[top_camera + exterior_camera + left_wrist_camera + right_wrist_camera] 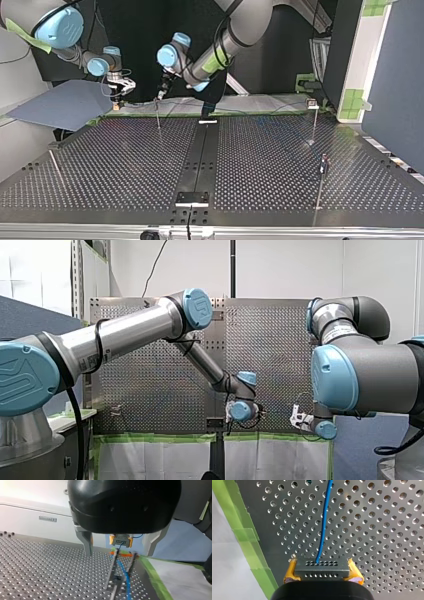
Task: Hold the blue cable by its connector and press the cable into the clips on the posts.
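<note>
Connector [322, 567] right up close: dark, blocky, two rows of small holes, and my right jaws are clamped on it, yellow pads [290, 573] squeezing both ends. Blue cable [323, 530] leaves its holed face and runs off over the perforated metal desk [374, 530], green tape [249, 545] lining the edge beside it. Over to my left jaws: metal fingers [86, 542] spread wide, gripping nothing, hovering above a slim upright post [111, 568] with the cable running alongside; whether it is pressed in, I cannot tell. Top view now: another thin post [314, 120] stands at the right near the far edge, one more [320, 177] nearer the camera, well apart.
</note>
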